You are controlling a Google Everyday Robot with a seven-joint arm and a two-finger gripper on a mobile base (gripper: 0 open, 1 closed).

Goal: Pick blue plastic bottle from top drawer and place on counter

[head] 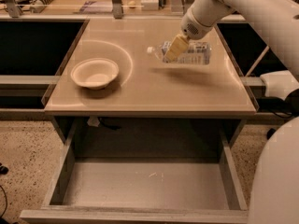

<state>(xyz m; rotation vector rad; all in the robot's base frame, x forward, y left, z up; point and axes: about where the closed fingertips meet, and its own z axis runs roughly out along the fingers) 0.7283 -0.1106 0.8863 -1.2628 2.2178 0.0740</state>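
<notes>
The blue plastic bottle (194,53) is clear with a white cap (150,50) pointing left. It lies sideways in the air just above the right back part of the counter (154,94), with its shadow beneath it. My gripper (174,49) comes down from the white arm at the top right and is opening around the bottle's middle; one tan finger (173,48) shows in front of the bottle. The top drawer (60,176) is pulled open below the counter and holds nothing that I can see.
A white bowl (95,72) sits on the left of the counter. Dark side shelves (32,45) flank the counter on both sides. Metal posts and small items stand along the back edge. My white arm (275,181) fills the lower right.
</notes>
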